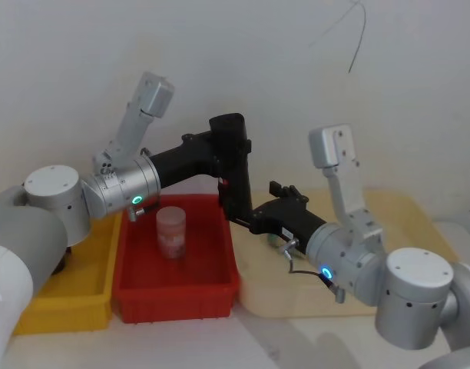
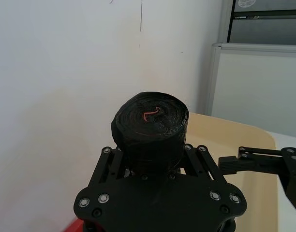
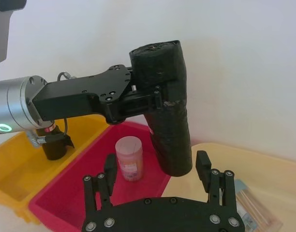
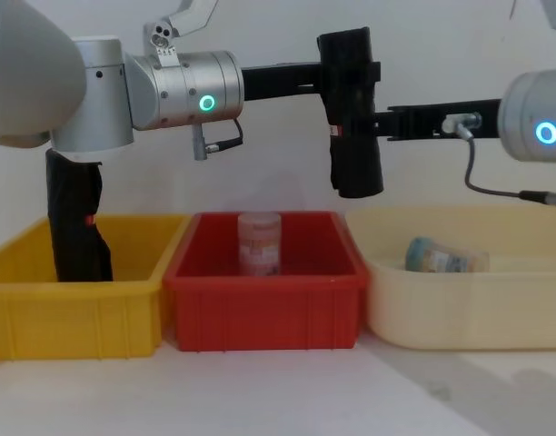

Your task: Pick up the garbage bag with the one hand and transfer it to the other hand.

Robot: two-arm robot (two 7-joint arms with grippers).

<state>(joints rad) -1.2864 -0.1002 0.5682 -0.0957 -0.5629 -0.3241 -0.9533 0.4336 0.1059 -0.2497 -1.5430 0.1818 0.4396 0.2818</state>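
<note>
Two end effectors are about to meet at the garbage bag, which we see held upright in the air over the right edge of the red bin, beside the cream bin. Our left end effector is clamped around its upper part. Our right end effector is nearing the lower end, its fingers spread, not closed on the plastic. A pink jar stands in the red bin.

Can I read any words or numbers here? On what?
No text is readable.
Garbage bag, gripped by left tool, right tool open near its lower end: red-and-white label, too small.
Pink jar in red bin: label blurred.
Tipped jar in cream tray: label blurred.
</note>
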